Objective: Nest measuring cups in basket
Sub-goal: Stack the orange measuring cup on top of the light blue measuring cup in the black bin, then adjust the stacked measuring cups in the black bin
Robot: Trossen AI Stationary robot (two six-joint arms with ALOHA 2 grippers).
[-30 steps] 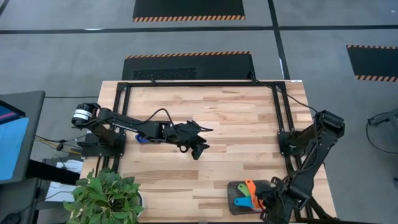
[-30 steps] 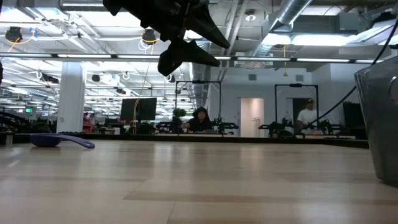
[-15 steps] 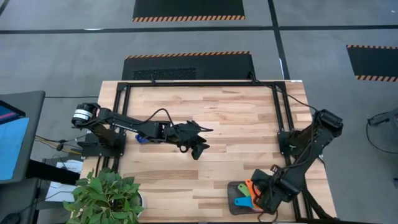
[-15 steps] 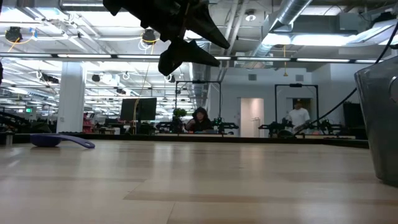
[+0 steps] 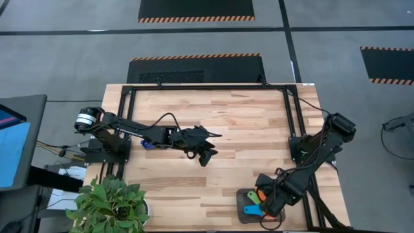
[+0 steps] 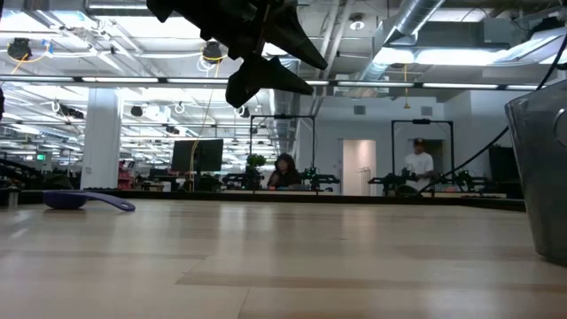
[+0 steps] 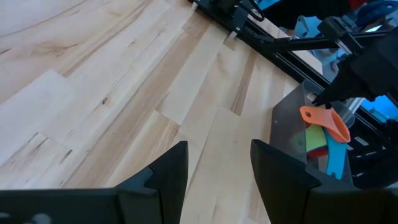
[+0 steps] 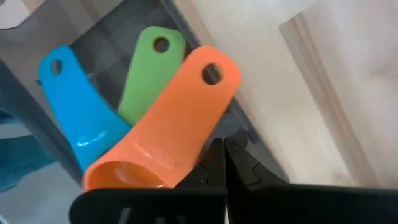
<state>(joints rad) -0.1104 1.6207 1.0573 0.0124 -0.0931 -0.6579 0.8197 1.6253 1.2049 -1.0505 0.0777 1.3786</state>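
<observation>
Orange cup (image 8: 163, 134) sits in the basket (image 5: 242, 195) at the table's near right corner; in the right wrist view we see its handle run out over the basket wall toward the bare wood, hang-hole at the far tip, bowl end down inside. Green cup (image 8: 146, 68) and light blue cup (image 8: 78, 112) lie beside it in the basket, the green handle roughly parallel to the orange one, the light blue one angled away from it. The left wrist view shows the same three handles (image 7: 326, 121) standing up out of the basket.

Right gripper (image 5: 268, 197) is over the basket, fingers pressed together with no gap, gripping nothing we can see. Since a second ago we see the right arm has swung from the basket's outer edge to over it; the cups look unmoved.

Left gripper (image 5: 206, 154) hangs above mid-table, well apart from the basket, fingers spread and empty. One dark blue cup (image 6: 66, 200) lies on the table under the left arm, handle flat, pointing toward the basket side.
</observation>
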